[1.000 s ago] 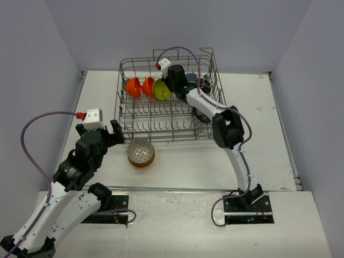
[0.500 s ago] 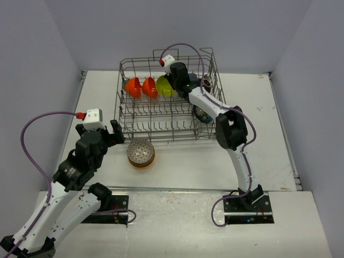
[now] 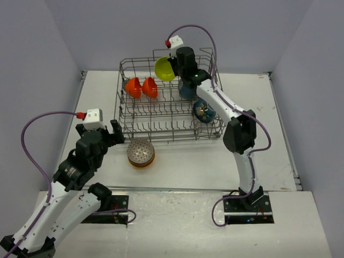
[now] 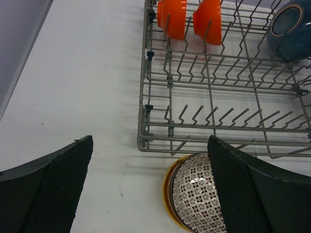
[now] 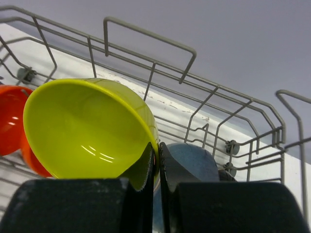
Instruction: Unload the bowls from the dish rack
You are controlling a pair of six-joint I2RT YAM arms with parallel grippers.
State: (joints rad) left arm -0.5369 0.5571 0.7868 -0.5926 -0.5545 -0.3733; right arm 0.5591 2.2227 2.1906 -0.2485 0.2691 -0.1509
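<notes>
While right gripper (image 5: 158, 151) clamps yellow-green bowl (image 5: 82, 131), left gripper (image 4: 149, 155) gapes; orange bowls (image 4: 171, 18) stand in dish rack (image 4: 147, 107).

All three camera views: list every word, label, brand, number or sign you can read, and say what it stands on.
None: no word, number or sign is readable in any view.
The patterned bowl on the table shows a brown print, not lettering.
The yellow-green bowl and the dish rack are unmarked.
</notes>
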